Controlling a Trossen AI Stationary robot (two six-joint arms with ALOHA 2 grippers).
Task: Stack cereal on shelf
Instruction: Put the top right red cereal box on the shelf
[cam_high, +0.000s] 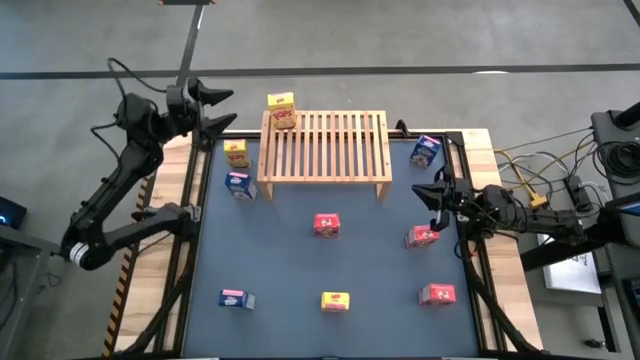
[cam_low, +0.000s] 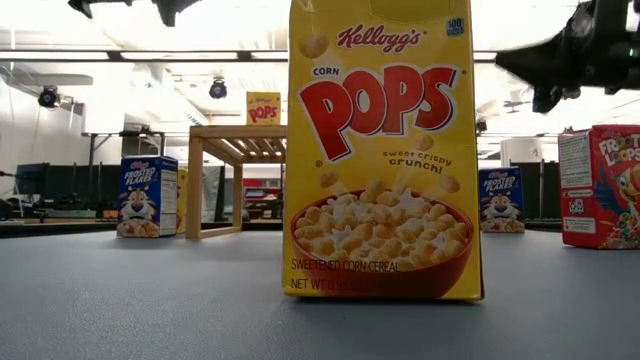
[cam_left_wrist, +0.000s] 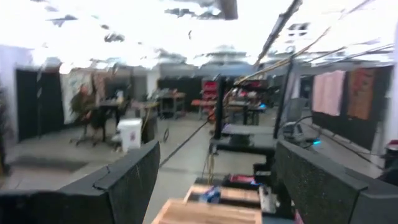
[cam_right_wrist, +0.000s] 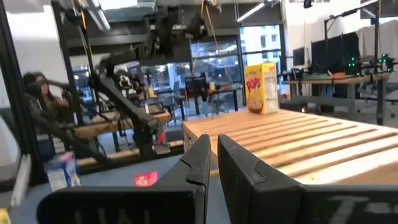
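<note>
One yellow box (cam_high: 282, 109) stands on the rack (cam_high: 325, 148), upper centre. Left gripper (cam_high: 215, 110), upper left, gapes, empty. Right gripper (cam_high: 428, 193), centre right, is closed, empty.

Left wrist view blurred, low view's near yellow box (cam_low: 385, 150) top cut off

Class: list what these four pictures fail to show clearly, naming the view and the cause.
- Low view: the yellow box up close hides the table's middle and part of the shelf.
- Left wrist view: blurred; no cereal can be made out.
- High view: box print too small to read, as on the red box.
</note>
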